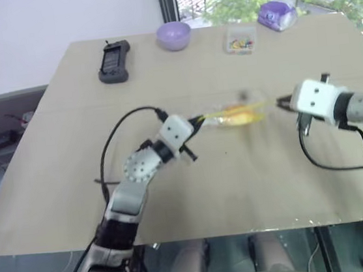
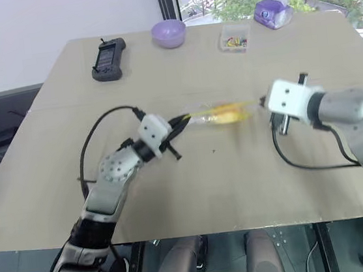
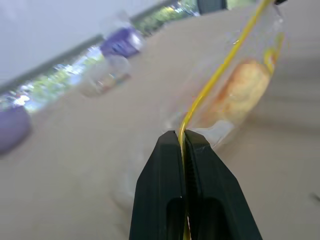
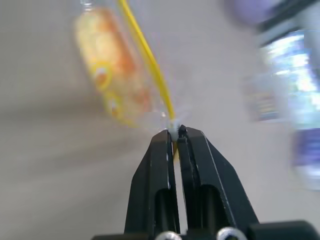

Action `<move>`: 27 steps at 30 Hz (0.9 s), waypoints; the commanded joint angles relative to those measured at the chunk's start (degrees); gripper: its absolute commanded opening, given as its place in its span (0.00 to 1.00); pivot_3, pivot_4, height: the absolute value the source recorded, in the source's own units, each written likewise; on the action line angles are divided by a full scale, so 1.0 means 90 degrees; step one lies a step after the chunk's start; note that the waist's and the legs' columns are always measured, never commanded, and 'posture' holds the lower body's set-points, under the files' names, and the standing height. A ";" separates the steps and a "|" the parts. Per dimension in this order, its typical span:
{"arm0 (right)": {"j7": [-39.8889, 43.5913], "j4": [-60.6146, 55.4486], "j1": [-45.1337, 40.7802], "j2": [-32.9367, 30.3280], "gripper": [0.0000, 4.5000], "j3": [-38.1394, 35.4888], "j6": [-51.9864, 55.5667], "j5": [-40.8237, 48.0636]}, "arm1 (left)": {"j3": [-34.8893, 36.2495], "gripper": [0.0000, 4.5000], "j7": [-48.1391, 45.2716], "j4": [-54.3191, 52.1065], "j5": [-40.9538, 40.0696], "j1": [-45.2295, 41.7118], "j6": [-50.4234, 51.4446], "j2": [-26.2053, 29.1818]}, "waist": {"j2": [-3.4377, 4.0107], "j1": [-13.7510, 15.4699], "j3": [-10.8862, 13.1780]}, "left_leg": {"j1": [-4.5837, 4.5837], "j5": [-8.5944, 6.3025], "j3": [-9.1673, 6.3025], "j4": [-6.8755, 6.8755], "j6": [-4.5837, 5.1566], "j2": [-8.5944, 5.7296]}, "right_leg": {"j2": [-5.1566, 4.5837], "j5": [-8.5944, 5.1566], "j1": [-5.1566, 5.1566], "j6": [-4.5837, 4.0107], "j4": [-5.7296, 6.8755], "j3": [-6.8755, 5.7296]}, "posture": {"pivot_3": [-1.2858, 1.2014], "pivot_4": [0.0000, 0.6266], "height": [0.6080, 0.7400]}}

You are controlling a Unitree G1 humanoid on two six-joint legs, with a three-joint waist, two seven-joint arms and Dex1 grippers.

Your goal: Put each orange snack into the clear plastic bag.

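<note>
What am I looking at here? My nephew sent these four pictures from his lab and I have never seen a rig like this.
It is a humanoid robot with two arms, each ending in a two-fingered black gripper. The two wide pictures come from cameras in its head, looking down over a table. The two close-ups come from cameras on each wrist, looking along the fingers.

The left gripper and the right gripper are each shut on one end of a clear plastic bag, stretched between them above the table. The orange snack is inside it.

At the far edge lie a black handheld device, a purple bowl, a small clear box of coloured bits and a purple wrapped pack.
</note>
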 commanded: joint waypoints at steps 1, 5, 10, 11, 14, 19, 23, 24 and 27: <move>-0.0859 0.0585 -0.0578 0.0218 0.01 -0.0312 -0.0556 -0.0486 | 0.0456 0.00 0.0632 0.0633 0.0238 -0.0970 -0.0304 -0.0163 | -0.0008 0.0001 0.0005 | -0.0006 0.0000 0.0000 0.0001 0.0000 -0.0003 | -0.0001 0.0000 -0.0002 0.0000 -0.0003 -0.0003 | 0.52 0.24 1.00; -0.1245 0.0957 -0.1030 0.0490 0.01 -0.0384 -0.0904 -0.0590 | 0.0590 0.00 0.1093 0.1481 0.0489 -0.1881 -0.0796 -0.0271 | -0.0010 -0.0028 0.0006 | -0.0010 0.0000 0.0001 -0.0009 0.0000 -0.0008 | -0.0010 0.0000 -0.0005 0.0000 -0.0020 0.0001 | 0.52 0.24 1.00; -0.0952 0.0821 -0.0815 0.0387 0.01 -0.0486 -0.0769 -0.0427 | 0.0515 0.00 0.0880 0.1525 0.0510 -0.1728 -0.1060 -0.0179 | -0.0010 -0.0066 0.0006 | -0.0012 0.0000 0.0001 -0.0021 0.0000 -0.0008 | -0.0010 0.0000 -0.0011 0.0000 -0.0029 0.0002 | 0.52 0.24 1.00; -0.0770 0.0717 -0.0654 0.0319 0.01 -0.0499 -0.0695 -0.0332 | 0.0427 0.00 0.0696 0.1389 0.0494 -0.1529 -0.1076 -0.0126 | -0.0008 -0.0069 0.0004 | -0.0012 0.0000 0.0001 -0.0020 0.0000 -0.0008 | -0.0010 0.0000 -0.0011 0.0000 -0.0028 0.0002 | 0.52 0.24 1.00; -0.0136 0.0153 0.0055 0.0181 0.01 -0.0571 -0.0098 0.0199 | 0.0132 0.00 -0.0080 0.0679 0.0247 -0.0637 -0.0483 0.0084 | -0.0007 -0.0106 0.0003 | -0.0012 0.0000 -0.0001 -0.0020 0.0000 -0.0007 | -0.0009 0.0000 -0.0010 0.0000 -0.0026 0.0002 | 0.52 0.24 1.00; 0.0379 -0.0919 0.1065 0.0158 0.01 -0.0577 0.1256 0.0861 | -0.0216 0.00 -0.0889 -0.0836 -0.0139 0.0717 0.1091 0.0460 | -0.0003 -0.0165 0.0007 | -0.0012 -0.0001 -0.0003 -0.0012 0.0001 -0.0004 | -0.0008 -0.0001 -0.0011 -0.0001 -0.0004 0.0006 | 0.52 0.24 1.00; 0.0757 -0.1224 0.1300 0.0120 0.22 -0.0530 0.1679 0.1263 | -0.0231 0.20 -0.1014 -0.1344 -0.0272 0.1124 0.1433 0.0517 | 0.0002 -0.0161 0.0003 | 0.0019 -0.0002 -0.0003 -0.0006 0.0004 0.0005 | 0.0006 0.0003 0.0010 -0.0006 0.0012 0.0005 | 0.52 0.24 1.00; 0.0876 -0.1303 0.1485 -0.0022 0.30 -0.0551 0.1818 0.1309 | -0.0200 0.28 -0.0987 -0.1480 -0.0287 0.1231 0.1448 0.0516 | 0.0002 -0.0155 0.0004 | 0.0033 -0.0004 -0.0005 -0.0006 0.0007 0.0006 | 0.0006 0.0003 0.0027 -0.0006 0.0009 0.0003 | 0.52 0.24 1.00; 0.0989 -0.1339 0.1915 -0.0268 0.59 -0.0846 0.1939 0.1438 | -0.0027 0.49 -0.1019 -0.2036 -0.0468 0.1546 0.1845 0.0669 | 0.0000 -0.0113 0.0004 | 0.0044 -0.0005 -0.0010 -0.0007 0.0009 0.0007 | 0.0006 0.0002 0.0048 -0.0006 -0.0006 -0.0002 | 0.52 0.24 1.00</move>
